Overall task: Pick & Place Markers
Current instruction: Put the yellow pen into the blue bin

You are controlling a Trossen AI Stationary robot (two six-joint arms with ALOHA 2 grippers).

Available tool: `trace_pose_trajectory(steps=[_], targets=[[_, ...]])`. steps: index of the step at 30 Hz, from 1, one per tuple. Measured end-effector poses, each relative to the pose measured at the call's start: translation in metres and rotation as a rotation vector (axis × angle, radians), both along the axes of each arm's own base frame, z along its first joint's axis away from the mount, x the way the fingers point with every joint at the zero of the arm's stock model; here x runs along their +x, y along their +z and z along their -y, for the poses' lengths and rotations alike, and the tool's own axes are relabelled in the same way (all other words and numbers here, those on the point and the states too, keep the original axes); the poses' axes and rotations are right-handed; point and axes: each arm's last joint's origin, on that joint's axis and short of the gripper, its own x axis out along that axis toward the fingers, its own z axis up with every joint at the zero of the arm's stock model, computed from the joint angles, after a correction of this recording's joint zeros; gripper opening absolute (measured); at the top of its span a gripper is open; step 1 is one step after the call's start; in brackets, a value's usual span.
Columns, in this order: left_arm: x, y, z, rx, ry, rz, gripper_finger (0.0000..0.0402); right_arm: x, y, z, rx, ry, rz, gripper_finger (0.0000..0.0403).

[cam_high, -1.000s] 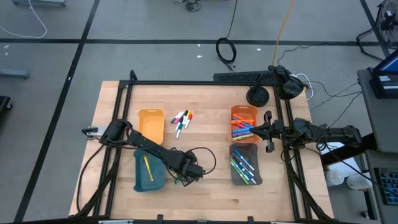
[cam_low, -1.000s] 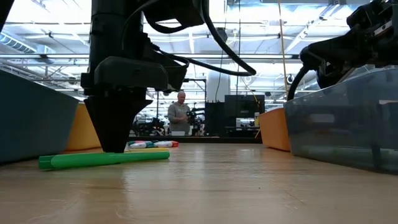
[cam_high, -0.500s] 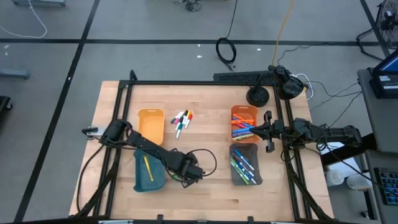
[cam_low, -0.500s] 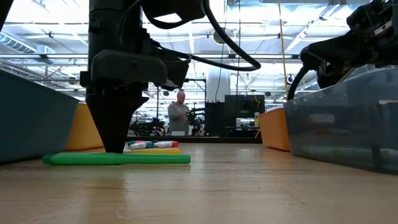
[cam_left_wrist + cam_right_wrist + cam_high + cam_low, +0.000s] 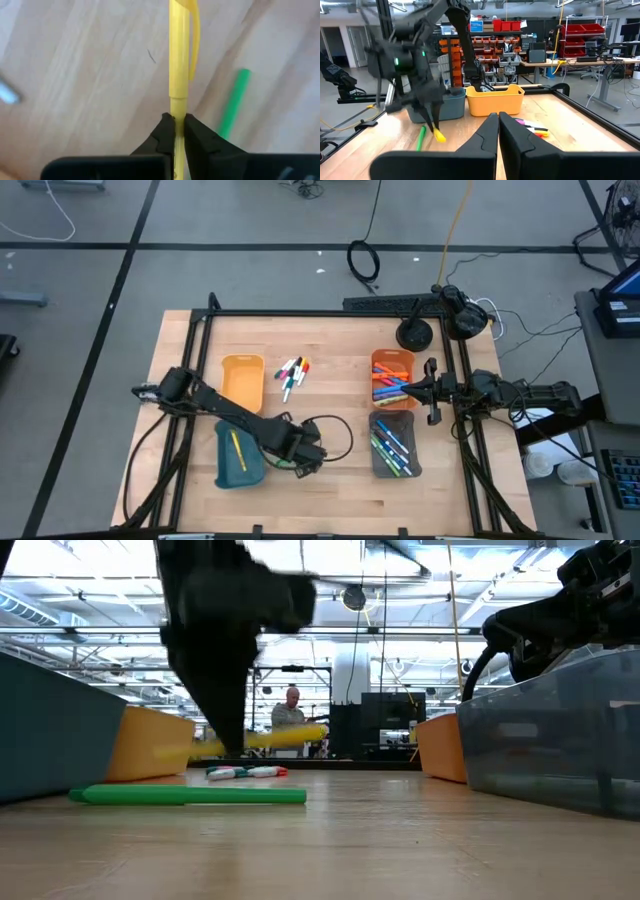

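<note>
One yellow marker [image 5: 179,55] is pinched between the left gripper [image 5: 174,131] fingers, lifted clear of the table [image 5: 340,490] just beside the teal tray [image 5: 240,457], on the side facing the table's middle. Its long axis runs straight out ahead of the fingers, level with the tabletop in the low view, and it is held near its middle. A green marker [image 5: 190,796] lies flat on the wood directly below, untouched. That teal tray, already holding a yellow pen, is the nearest bin, and the left arm is much the closer to it. Across the table from the tray, the right gripper [image 5: 497,131] hangs pressed shut on nothing near the orange tray [image 5: 392,379].
</note>
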Motion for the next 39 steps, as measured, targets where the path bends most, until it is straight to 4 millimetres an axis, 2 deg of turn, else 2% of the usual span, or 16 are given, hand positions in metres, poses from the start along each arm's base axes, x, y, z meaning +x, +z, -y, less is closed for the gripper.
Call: trace_pose_trajectory(steps=[5, 9, 14, 19, 25, 32, 39], targets=[[-0.010, 0.032, 0.002, -0.010, 0.016, 0.088, 0.0021, 0.000, 0.000, 0.000, 0.000, 0.000, -0.001, 0.0004], [-0.025, 0.060, 0.005, -0.015, 0.059, 0.154, 0.0037, 0.000, 0.000, 0.000, 0.000, 0.000, 0.000, 0.0004], [-0.056, 0.092, 0.010, 0.006, 0.111, 0.192, 0.0027, 0.000, 0.000, 0.000, 0.000, 0.000, 0.000, 0.0004], [-0.090, 0.110, 0.019, 0.006, 0.260, 0.180, 0.0019, 0.000, 0.000, 0.000, 0.000, 0.000, 0.000, 0.0004], [-0.124, 0.112, 0.040, 0.007, 0.406, 0.100, 0.0040, 0.000, 0.000, 0.000, 0.000, 0.000, 0.000, 0.0004], [-0.154, 0.110, 0.067, -0.021, 0.587, 0.087, 0.0020, 0.000, 0.000, 0.000, 0.000, 0.000, 0.000, 0.0004], [-0.165, 0.084, 0.068, 0.021, 0.761, 0.043, 0.0036, 0.000, 0.000, 0.000, 0.000, 0.000, -0.001, 0.0004]])
